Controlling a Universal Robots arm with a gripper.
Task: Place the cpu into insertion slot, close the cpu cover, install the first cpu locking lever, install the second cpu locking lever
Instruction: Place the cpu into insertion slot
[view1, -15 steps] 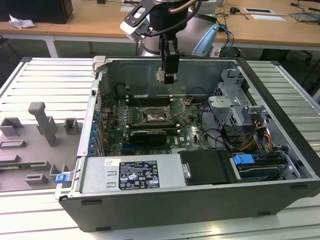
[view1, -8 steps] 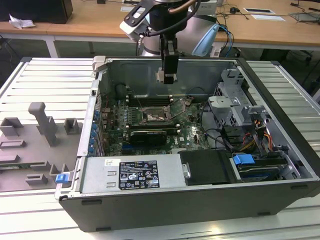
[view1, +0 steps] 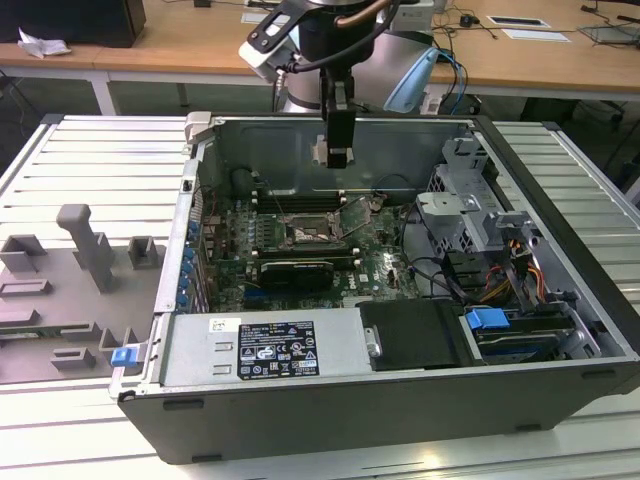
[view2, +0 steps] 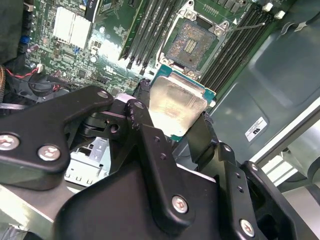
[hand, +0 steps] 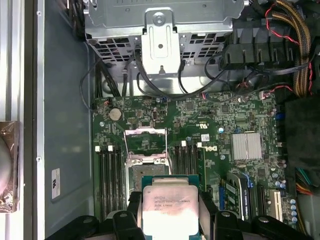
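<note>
My gripper (view1: 337, 150) hangs over the open computer case, shut on the cpu (hand: 170, 206), a flat square chip with a pale silver top. Black fingers (view2: 141, 107) clamp two opposite edges of the cpu (view2: 176, 106). The insertion slot (view2: 192, 42) lies below on the green motherboard, dark centre bare, apart from the chip. In the first wrist view the chip covers part of the insertion slot (hand: 142, 172). The cpu cover (hand: 145, 145), a thin metal frame with a square window, stands swung open beside it. In the exterior view the insertion slot (view1: 312, 233) sits below and slightly left of the gripper.
Long black memory slots (hand: 111, 175) flank the socket on both sides. A finned heat sink (hand: 246, 146) and a metal drive cage (view1: 465, 200) stand nearby. The black-labelled power supply (view1: 265, 345) fills the case's front left part in the exterior view. Grey fixtures (view1: 85, 250) sit at the exterior view's left.
</note>
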